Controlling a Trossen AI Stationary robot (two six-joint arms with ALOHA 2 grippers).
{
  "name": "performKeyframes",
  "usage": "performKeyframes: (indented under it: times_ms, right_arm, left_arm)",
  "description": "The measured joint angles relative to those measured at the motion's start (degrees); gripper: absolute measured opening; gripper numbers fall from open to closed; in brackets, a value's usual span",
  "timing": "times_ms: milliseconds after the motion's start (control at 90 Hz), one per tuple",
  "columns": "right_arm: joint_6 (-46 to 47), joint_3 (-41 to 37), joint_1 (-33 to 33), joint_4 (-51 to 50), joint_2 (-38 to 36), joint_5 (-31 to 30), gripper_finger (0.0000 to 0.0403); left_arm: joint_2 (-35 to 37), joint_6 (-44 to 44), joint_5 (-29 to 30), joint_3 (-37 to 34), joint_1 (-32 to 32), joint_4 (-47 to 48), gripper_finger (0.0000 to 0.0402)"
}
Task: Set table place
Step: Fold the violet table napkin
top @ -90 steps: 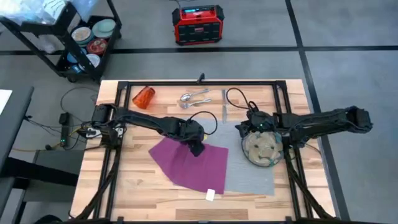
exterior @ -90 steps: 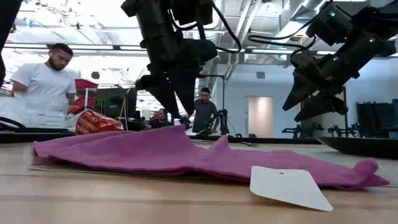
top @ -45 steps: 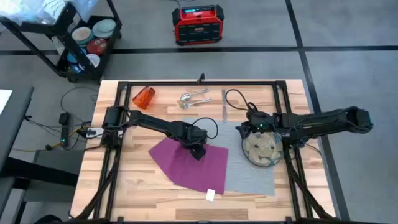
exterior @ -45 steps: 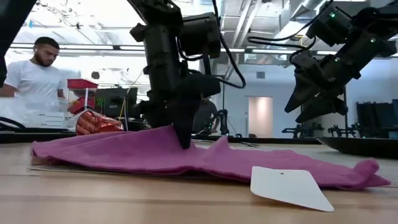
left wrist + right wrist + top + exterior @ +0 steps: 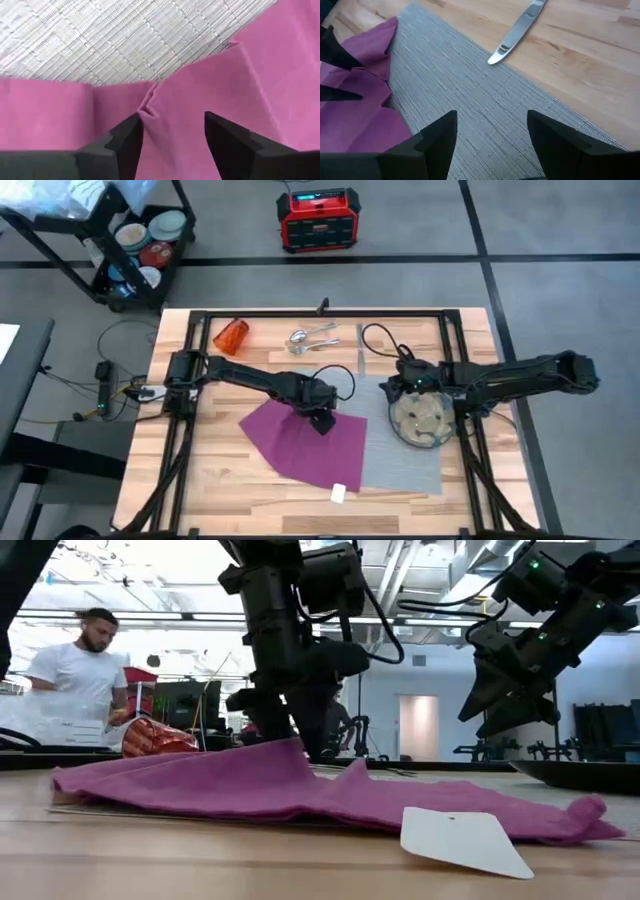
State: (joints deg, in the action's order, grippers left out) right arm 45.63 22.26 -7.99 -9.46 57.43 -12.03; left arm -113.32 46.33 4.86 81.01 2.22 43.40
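Your left gripper [image 5: 321,423] is down on the magenta napkin [image 5: 300,442], fingers spread with a raised fold of cloth between them, not pinched. The napkin's long axis runs diagonally, one edge overlapping the grey placemat [image 5: 400,460] to its right. Farther right, your right gripper [image 5: 392,389] hangs open and empty beside the plate [image 5: 420,420]; the knife [image 5: 517,29] lies beyond it, tip touching the mat

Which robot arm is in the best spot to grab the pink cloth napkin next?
Probably the left. The left gripper is open, its fingers straddling a raised fold of the magenta cloth napkin. The right gripper hangs open by the round patterned plate instead.
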Motion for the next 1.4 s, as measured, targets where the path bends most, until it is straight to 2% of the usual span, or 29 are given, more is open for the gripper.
performKeyframes:
  times_ms: [233, 367, 522, 733, 889, 1067, 1167, 1400]
  right_arm:
    - [0.00, 0.00, 0.00, -0.01, 0.00, 0.00, 0.0228]
    - [-0.01, 0.00, 0.00, -0.01, 0.00, 0.00, 0.0228]
    - [-0.02, 0.00, 0.00, -0.01, 0.00, 0.00, 0.0228]
    - [-0.04, 0.00, 0.00, -0.02, 0.00, 0.00, 0.0228]
    - [0.87, 0.00, -0.03, -0.01, -0.31, 2.33, 0.0223]
    - [1.73, 1.91, 0.68, -0.12, -2.73, 7.87, 0.0208]
    - [0.37, 4.24, 2.00, -0.04, -4.55, 8.73, 0.0200]
    - [-4.97, 9.01, 5.15, -2.95, -7.10, 9.33, 0.0184]
  left_arm:
    - [0.00, 0.00, 0.35, 0.00, -0.15, 3.42, 0.0186]
    - [0.02, 0.00, 0.37, 0.00, -0.24, 3.12, 0.0165]
    - [0.02, -0.02, 0.35, 0.00, -0.24, 2.41, 0.0114]
    - [0.02, -2.01, 0.35, 0.00, -0.30, 1.94, 0.0010]
    - [1.74, -1.51, -1.57, 0.78, -1.40, 4.71, 0.0000]
    - [8.40, -1.26, 0.21, 6.54, -1.97, 11.41, 0.0000]
    - [12.30, -1.96, 3.22, 10.73, -2.16, 15.08, 0.0000]
    - [17.72, -1.86, 3.60, 17.95, -4.69, 17.62, 0.0000]
